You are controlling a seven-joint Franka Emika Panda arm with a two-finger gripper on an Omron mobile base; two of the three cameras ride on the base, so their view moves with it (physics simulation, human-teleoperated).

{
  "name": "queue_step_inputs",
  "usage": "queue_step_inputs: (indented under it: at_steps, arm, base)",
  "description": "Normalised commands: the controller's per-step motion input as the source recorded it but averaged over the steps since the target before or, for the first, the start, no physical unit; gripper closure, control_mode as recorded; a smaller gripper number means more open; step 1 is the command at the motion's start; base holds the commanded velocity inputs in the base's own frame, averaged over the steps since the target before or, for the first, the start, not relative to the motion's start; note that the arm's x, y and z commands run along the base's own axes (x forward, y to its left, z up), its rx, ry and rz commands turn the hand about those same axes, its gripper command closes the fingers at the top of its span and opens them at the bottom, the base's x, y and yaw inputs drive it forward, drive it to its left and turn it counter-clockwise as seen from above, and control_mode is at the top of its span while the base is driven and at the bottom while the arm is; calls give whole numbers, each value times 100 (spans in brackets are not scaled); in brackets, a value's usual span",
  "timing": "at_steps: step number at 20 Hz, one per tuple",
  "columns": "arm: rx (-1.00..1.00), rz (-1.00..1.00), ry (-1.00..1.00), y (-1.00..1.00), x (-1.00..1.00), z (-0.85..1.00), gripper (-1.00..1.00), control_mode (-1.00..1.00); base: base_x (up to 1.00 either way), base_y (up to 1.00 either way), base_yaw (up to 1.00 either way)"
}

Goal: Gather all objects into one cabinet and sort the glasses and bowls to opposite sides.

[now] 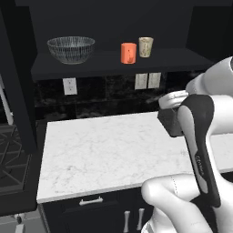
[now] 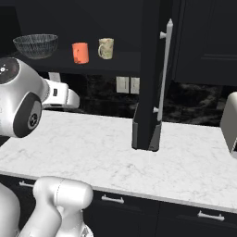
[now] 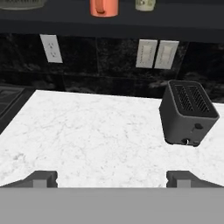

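On the cabinet shelf (image 1: 113,63) — striped bowl (image 1: 71,48) left, orange cup (image 1: 129,53) and beige cup (image 1: 145,47) right, seemingly sorted; gripper (image 3: 111,177) below — jaws apart, empty.

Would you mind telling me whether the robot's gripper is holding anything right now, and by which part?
Nothing is held: the two-finger gripper stands wide open above the white marble counter, nothing between its fingertips.

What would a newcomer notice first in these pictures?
The open black cabinet, its shelf holding a wide striped bowl at the left and an orange cup beside a beige cup. Below, a dark toaster stands on the white marble counter, with the open hand hovering above it.
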Motion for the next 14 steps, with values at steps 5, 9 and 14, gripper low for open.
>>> queue_step_inputs:
  at_steps: [5, 9, 14]
  arm:
    - [0, 0, 0, 0, 0, 0, -100, 100]
    - [0, 0, 0, 0, 0, 0, -100, 100]
    - [0, 0, 0, 0, 0, 0, -100, 100]
  base:
    - [-34, 4, -1]
    - [-100, 1, -13]
    - [-90, 17, -24]
